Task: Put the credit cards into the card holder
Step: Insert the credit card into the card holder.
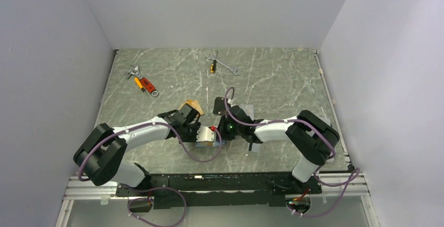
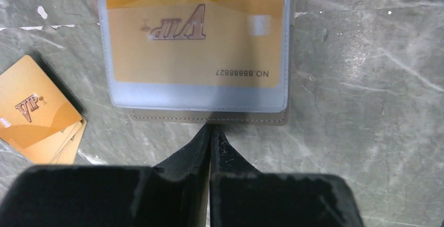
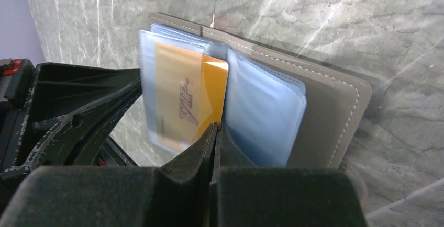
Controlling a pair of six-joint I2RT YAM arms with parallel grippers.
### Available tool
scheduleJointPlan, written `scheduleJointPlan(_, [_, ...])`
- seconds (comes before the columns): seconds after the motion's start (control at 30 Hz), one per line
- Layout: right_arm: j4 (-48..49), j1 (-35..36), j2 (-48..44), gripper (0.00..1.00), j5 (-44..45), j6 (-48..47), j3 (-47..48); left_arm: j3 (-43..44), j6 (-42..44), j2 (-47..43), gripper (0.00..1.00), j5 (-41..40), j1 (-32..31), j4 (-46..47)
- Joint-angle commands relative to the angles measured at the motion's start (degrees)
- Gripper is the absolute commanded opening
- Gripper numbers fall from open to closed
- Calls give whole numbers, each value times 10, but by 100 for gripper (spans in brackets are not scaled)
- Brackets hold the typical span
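1. While the holder (image 3: 324,112) lies open on the table (image 1: 272,75) between both arms, an orange card (image 2: 193,44) sits in its clear sleeve.
2. Fingers pressed together, the left gripper (image 2: 211,128) touches the holder's taupe edge with its tips.
3. Likewise closed, the right gripper (image 3: 214,128) meets the sleeved card's edge.
4. Beside the holder lie loose cards (image 2: 36,112), stacked.

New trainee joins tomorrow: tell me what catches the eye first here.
The open card holder at the middle of the table stands out, an orange VIP card in its clear sleeve. The left hand and right hand meet at it, both shut. A few loose orange cards lie beside it.
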Motion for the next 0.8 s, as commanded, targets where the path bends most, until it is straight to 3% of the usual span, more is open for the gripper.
scheduleJointPlan(0.0, [-2, 1, -6, 0, -1, -8, 33, -5, -11, 9, 8, -5, 0, 33])
scheduleJointPlan(0.33, [5, 8, 0, 0, -24, -4, 58, -1, -19, 3, 8, 3, -7, 37])
scheduleJointPlan(0.5, [-63, -4, -42, 0, 4, -27, 37, -17, -12, -13, 7, -1, -8, 39])
scheduleJointPlan(0.77, [-67, -7, -22, 0, 7, -27, 25, -13, -22, -14, 7, 2, -7, 41])
